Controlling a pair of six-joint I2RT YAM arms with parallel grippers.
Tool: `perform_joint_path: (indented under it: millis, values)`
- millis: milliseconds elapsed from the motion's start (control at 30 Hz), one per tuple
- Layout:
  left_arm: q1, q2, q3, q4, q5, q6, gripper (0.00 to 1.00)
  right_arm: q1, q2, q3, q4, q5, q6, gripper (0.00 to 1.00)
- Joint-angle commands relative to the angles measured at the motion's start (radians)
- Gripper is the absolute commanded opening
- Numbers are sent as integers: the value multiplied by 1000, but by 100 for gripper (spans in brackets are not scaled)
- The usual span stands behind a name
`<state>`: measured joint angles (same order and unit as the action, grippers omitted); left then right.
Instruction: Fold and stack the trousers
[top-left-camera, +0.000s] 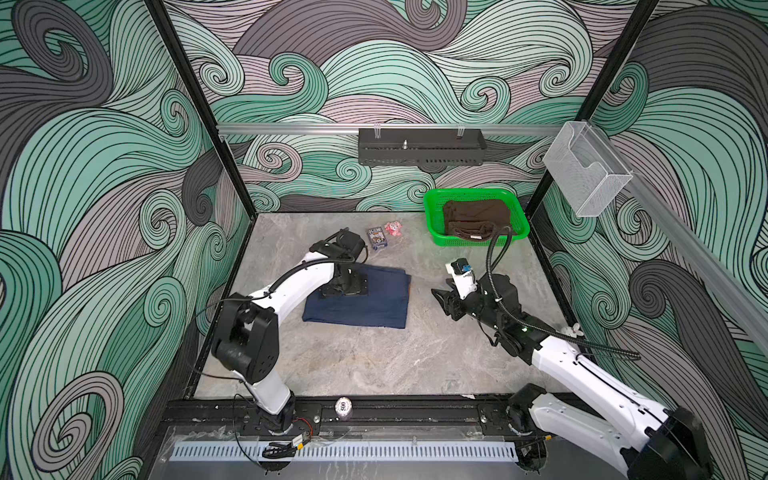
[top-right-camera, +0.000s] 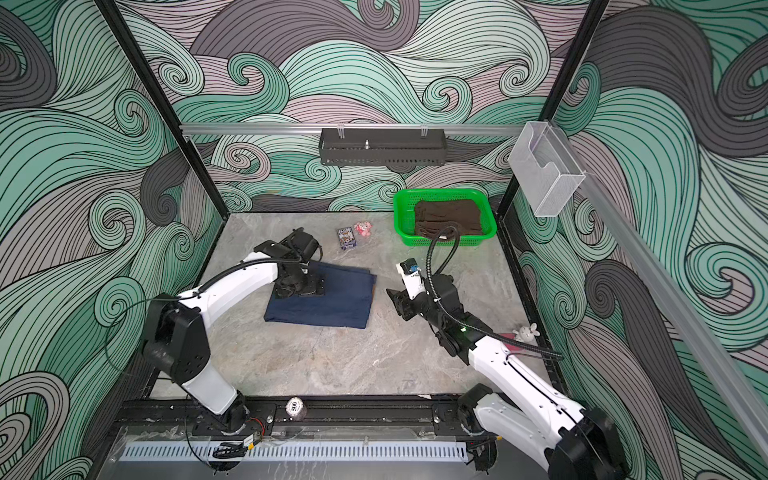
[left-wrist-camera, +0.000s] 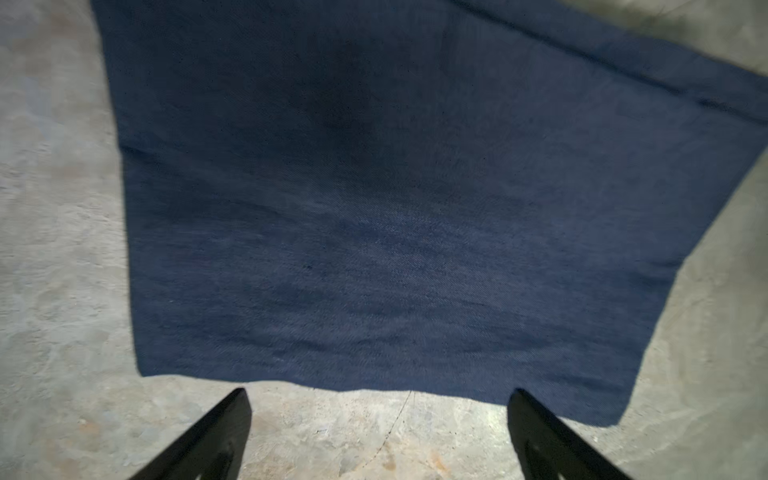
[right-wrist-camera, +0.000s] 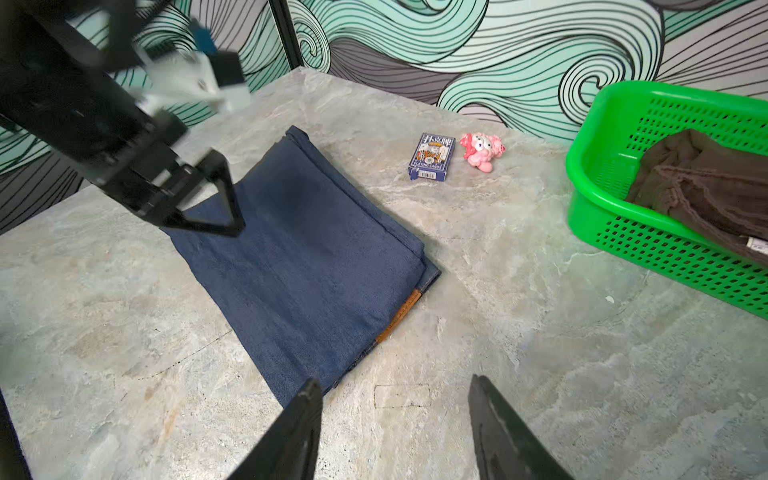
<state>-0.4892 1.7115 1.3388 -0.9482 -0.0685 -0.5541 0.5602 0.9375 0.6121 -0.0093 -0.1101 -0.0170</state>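
The trousers (top-left-camera: 374, 307) (top-right-camera: 332, 305) lie folded into a flat navy rectangle on the marble table, left of centre in both top views. A brown patch shows at their right edge in the right wrist view, where the trousers (right-wrist-camera: 307, 257) fill the middle. My left gripper (top-left-camera: 344, 286) (left-wrist-camera: 378, 395) hangs over their middle, open, with nothing between its fingers (left-wrist-camera: 232, 419). My right gripper (top-left-camera: 442, 299) (right-wrist-camera: 395, 382) is open over bare table just right of the trousers, holding nothing.
A green basket (top-left-camera: 457, 240) with a brown garment (top-left-camera: 476, 218) stands at the back right. A playing-card box (top-left-camera: 376, 237) and a pink toy (top-left-camera: 392, 228) lie behind the trousers. A poker chip (top-left-camera: 343, 405) sits on the front rail. A small white toy (top-right-camera: 525, 331) lies at the right wall.
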Motion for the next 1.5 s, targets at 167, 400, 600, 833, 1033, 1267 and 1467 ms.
perform_joint_path:
  millis: [167, 400, 600, 833, 1033, 1267, 1467]
  values:
    - [-22, 224, 63, 48, -68, -63, 99, 4, -56, -50, 32, -17, 0, 56]
    - [7, 382, 152, -29, -106, -26, 97, 5, -82, -92, 43, -6, 12, 56]
    - [159, 390, 135, -93, -123, 17, 97, 6, -92, -98, 55, -2, 22, 56]
    - [314, 419, 210, -155, -161, 120, 96, 5, -84, -95, 93, 7, 42, 56]
    - [395, 542, 384, -174, -147, 172, 96, 6, -69, -86, 116, -2, 66, 56]
    - [487, 720, 647, -228, -122, 217, 95, 6, -38, -86, 145, -6, 68, 55]
    - [521, 871, 963, -335, -164, 283, 95, 6, 31, -74, 194, -19, 65, 55]
